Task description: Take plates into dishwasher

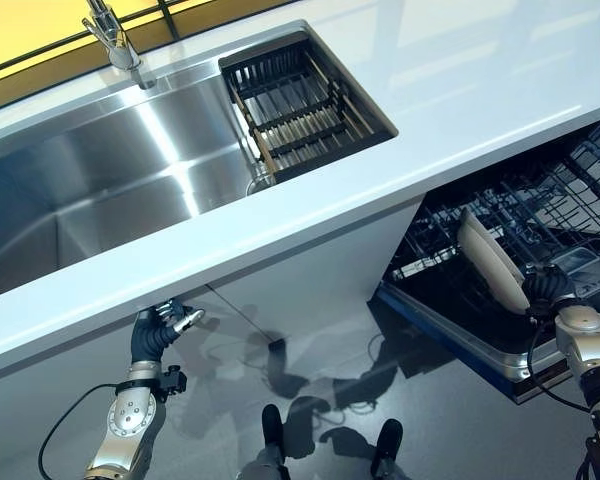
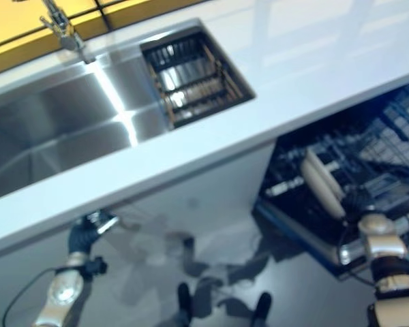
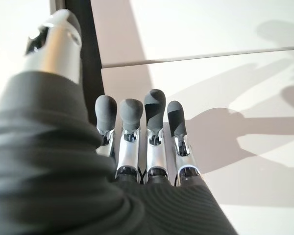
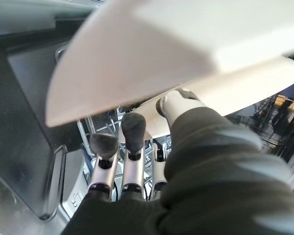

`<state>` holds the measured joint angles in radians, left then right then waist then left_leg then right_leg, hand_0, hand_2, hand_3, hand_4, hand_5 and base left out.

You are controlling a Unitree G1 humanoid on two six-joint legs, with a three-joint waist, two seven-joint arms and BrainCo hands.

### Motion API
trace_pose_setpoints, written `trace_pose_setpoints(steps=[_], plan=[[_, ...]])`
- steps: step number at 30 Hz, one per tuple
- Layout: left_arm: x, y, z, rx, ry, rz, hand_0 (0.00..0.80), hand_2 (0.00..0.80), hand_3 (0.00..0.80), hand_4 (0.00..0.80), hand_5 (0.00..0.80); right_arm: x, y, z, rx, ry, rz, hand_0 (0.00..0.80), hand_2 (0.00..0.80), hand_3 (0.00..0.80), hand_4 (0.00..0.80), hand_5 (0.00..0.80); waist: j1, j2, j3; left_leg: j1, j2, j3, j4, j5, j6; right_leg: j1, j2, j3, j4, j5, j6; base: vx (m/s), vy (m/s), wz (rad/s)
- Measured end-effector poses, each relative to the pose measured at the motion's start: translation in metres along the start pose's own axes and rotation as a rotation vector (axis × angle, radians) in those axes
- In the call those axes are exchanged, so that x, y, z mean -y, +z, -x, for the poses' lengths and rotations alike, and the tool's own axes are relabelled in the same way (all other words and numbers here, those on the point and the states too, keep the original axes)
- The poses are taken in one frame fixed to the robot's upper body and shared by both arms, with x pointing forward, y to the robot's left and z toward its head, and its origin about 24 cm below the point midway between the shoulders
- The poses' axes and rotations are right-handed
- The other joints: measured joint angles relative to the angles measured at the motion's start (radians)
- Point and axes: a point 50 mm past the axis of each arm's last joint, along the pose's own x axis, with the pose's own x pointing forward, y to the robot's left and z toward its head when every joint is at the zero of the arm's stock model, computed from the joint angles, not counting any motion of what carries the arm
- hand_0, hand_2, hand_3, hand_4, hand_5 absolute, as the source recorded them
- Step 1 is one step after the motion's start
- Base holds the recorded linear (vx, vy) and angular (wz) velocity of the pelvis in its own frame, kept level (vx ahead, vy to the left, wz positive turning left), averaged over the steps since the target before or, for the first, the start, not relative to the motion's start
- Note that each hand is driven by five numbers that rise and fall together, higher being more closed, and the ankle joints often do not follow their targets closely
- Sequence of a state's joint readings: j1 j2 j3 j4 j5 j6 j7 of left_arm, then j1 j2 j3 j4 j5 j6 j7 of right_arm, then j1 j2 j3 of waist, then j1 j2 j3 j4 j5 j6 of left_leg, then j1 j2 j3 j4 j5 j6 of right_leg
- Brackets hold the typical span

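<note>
Right wrist view shows the right hand [image 4: 137,161] pinching a white plate [image 4: 186,63] in the dishwasher rack [image 1: 540,200], which next needs letting go.

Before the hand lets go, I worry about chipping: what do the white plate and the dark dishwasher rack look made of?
The white plate looks like glazed ceramic: smooth, glossy, thick rim. It could be melamine. The dark dishwasher rack appears to be coated wire: thin dark crossing bars. The right hand grips the plate.

glossy white countertop [image 1: 460,90] with a sunken stainless steel sink [image 1: 100,170], black slatted drainer basket [image 1: 300,100] sitting in its right end, chrome tap [image 1: 115,40] behind, open dishwasher's dark wire rack [image 1: 540,200] below
</note>
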<state>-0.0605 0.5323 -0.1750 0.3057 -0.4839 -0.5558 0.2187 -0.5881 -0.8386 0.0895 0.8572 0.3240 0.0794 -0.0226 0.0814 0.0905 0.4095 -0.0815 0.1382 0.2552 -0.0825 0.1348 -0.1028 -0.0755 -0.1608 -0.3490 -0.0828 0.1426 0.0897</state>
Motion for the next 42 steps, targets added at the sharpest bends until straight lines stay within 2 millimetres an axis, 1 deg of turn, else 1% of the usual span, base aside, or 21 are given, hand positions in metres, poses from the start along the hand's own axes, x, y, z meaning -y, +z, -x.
trace_pose_setpoints(steps=[3, 5, 6, 12, 22, 26, 32, 35, 38, 40, 42], plan=[[0.001, 0.002, -0.001, 0.008, -0.005, 0.003, 0.000, 0.000, 0.000, 0.000, 0.000, 0.002, -0.002, 0.000, -0.005, -0.009, 0.014, 0.800, 0.800, 0.800, 0.800, 0.800, 0.013, 0.000, 0.004, -0.001, 0.000, 0.000, 0.000, 0.000, 0.000, -0.001, 0.000, 0.000, 0.000, 0.000, 0.000, 0.000, 0.000, 0.00], [0.002, 0.002, -0.001, 0.009, -0.006, 0.004, 0.000, 0.000, 0.000, 0.000, 0.000, 0.002, -0.002, 0.000, -0.004, -0.013, 0.025, 0.408, 0.408, 0.408, 0.408, 0.408, 0.015, 0.000, 0.004, -0.001, 0.000, -0.004, -0.001, 0.000, 0.000, -0.001, 0.000, -0.001, 0.000, 0.000, 0.000, 0.000, 0.000, 0.00], [0.002, 0.002, -0.002, 0.011, -0.007, 0.004, 0.000, 0.000, 0.000, 0.000, 0.000, 0.002, -0.001, 0.000, -0.004, -0.018, 0.029, 0.000, 0.000, 0.000, 0.000, 0.000, 0.015, 0.001, 0.004, -0.003, 0.000, -0.010, -0.001, 0.000, 0.000, -0.002, 0.000, -0.001, 0.000, 0.000, 0.000, 0.000, 0.000, 0.00], [0.004, 0.004, -0.003, 0.021, -0.013, 0.009, 0.000, 0.000, 0.000, 0.000, 0.000, 0.003, -0.009, 0.000, -0.056, -0.032, 0.042, 0.000, 0.000, 0.000, 0.000, 0.000, 0.016, 0.001, 0.005, -0.012, 0.000, -0.013, 0.000, 0.001, 0.000, -0.009, 0.000, -0.002, 0.000, 0.000, 0.000, 0.000, 0.000, 0.00], [0.004, 0.004, -0.003, 0.022, -0.013, 0.010, 0.000, 0.000, 0.000, 0.000, 0.000, 0.003, -0.009, 0.001, -0.056, -0.048, 0.042, 0.000, 0.000, 0.000, 0.000, 0.000, 0.015, 0.000, 0.006, -0.015, 0.000, -0.013, 0.000, 0.001, 0.000, -0.011, 0.001, -0.002, 0.000, 0.001, 0.000, 0.015, 0.007, 0.00], [0.004, 0.004, -0.003, 0.021, -0.013, 0.009, 0.000, 0.000, 0.000, 0.000, 0.000, 0.002, -0.009, 0.003, -0.049, -0.042, 0.052, 0.000, 0.000, 0.000, 0.000, 0.000, 0.013, -0.006, 0.010, -0.005, 0.000, -0.013, -0.001, 0.001, 0.000, -0.002, 0.001, -0.002, 0.000, 0.001, -0.001, 0.045, 0.016, 0.00], [0.003, 0.006, -0.004, 0.027, -0.010, 0.010, 0.000, 0.000, 0.000, 0.000, 0.000, 0.000, -0.007, 0.009, -0.022, -0.025, 0.059, 0.000, 0.000, 0.000, 0.000, 0.000, -0.001, -0.026, 0.020, 0.004, 0.000, -0.012, 0.000, 0.001, 0.000, 0.006, 0.001, -0.001, 0.001, 0.002, -0.001, 0.042, 0.024, 0.00], [0.003, 0.005, -0.003, 0.023, -0.009, 0.009, 0.000, 0.000, 0.000, 0.000, 0.000, -0.001, -0.010, 0.013, -0.017, -0.015, 0.062, 0.000, 0.000, 0.000, 0.000, 0.000, -0.015, -0.036, 0.026, 0.017, 0.001, -0.010, -0.001, 0.001, 0.000, 0.017, 0.002, 0.002, 0.000, 0.002, -0.001, 0.045, 0.015, -0.03], [0.003, 0.005, -0.003, 0.021, -0.008, 0.009, 0.000, 0.000, 0.000, 0.000, 0.000, 0.004, -0.017, 0.016, -0.036, -0.012, 0.071, 0.000, 0.000, 0.000, 0.000, 0.000, -0.026, -0.047, 0.029, 0.026, 0.002, -0.007, -0.001, 0.000, 0.000, 0.025, 0.003, 0.006, 0.000, 0.002, -0.001, 0.054, 0.013, -0.03], [0.001, 0.001, -0.002, 0.000, 0.004, 0.000, 0.000, 0.000, 0.000, 0.000, 0.000, 0.006, -0.016, 0.019, -0.027, -0.004, 0.063, 0.000, 0.000, 0.000, 0.000, 0.000, -0.042, -0.056, 0.026, 0.041, 0.003, -0.004, -0.001, -0.002, 0.000, 0.037, 0.004, 0.011, 0.000, 0.002, -0.001, 0.062, 0.011, -0.04], [-0.002, -0.002, -0.001, -0.018, 0.014, -0.019, 0.000, 0.000, 0.000, 0.000, 0.000, 0.008, -0.014, 0.021, -0.013, 0.000, 0.056, 0.000, 0.000, 0.000, 0.000, 0.000, -0.042, -0.066, 0.021, 0.051, 0.006, 0.010, -0.001, -0.004, 0.000, 0.039, 0.007, 0.024, 0.000, 0.002, -0.001, 0.047, 0.017, -0.17]])
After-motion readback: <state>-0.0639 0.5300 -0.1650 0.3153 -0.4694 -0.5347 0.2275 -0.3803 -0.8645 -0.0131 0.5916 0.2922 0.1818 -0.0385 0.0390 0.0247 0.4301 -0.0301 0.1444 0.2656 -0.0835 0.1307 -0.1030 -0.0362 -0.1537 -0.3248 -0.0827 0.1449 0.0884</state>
